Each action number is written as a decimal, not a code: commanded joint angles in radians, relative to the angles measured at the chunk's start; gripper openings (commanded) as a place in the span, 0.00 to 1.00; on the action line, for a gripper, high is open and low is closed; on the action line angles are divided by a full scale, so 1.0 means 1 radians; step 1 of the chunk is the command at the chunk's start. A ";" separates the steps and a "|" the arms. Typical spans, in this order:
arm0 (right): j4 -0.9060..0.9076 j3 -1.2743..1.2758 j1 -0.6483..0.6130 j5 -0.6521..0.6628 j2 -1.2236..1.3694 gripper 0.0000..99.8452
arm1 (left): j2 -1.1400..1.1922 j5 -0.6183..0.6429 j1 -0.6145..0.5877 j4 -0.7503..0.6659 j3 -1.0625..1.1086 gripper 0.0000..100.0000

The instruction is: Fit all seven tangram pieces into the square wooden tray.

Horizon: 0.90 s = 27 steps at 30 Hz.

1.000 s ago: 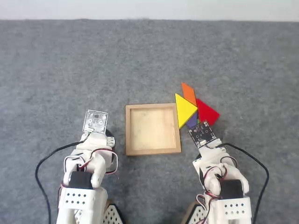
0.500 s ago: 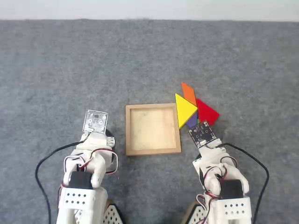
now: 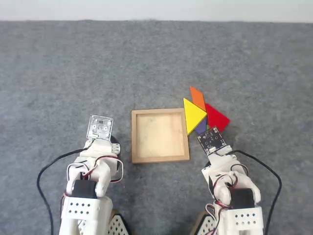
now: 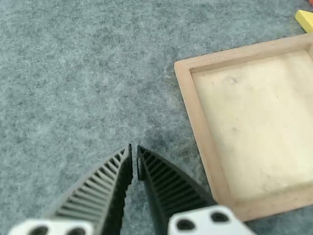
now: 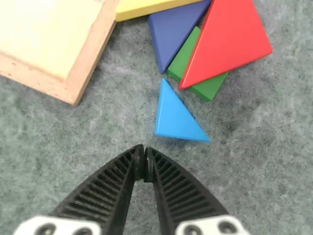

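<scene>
tray (image 3: pixel 160 111): between the arms.
pieces: yellow triangle (image 3: pixel 193 115) touching tray's right rim, others heaped beside it.
left gripper (image 4: pixel 134 149): clenched, beside tray.
right gripper (image 5: pixel 144 149): clenched, near blue triangle (image 5: pixel 176 120).

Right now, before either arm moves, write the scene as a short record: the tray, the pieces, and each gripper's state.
Tray: wooden tray, empty, between the two arms.
Cluster: yellow triangle, orange piece, red triangle, dark blue piece and green piece, bunched at the tray's right side; the green one lies partly under the red.
Loose piece: light blue triangle, apart from the cluster on the grey mat.
Left gripper: shut, empty, over the mat beside the tray.
Right gripper: shut, empty, just short of the light blue triangle.
</scene>
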 commanded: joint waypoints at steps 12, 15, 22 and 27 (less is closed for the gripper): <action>0.007 0.012 0.015 0.011 -0.030 0.01 | -0.012 0.005 -0.003 0.002 -0.008 0.01; -0.071 0.012 0.042 0.011 -0.031 0.01 | -0.012 0.006 -0.003 0.002 -0.008 0.01; -0.216 -0.072 0.292 0.015 -0.019 0.02 | -0.012 0.005 -0.003 0.002 -0.008 0.01; -0.137 -0.196 0.278 0.031 0.008 0.06 | -0.012 0.005 -0.002 0.002 -0.008 0.01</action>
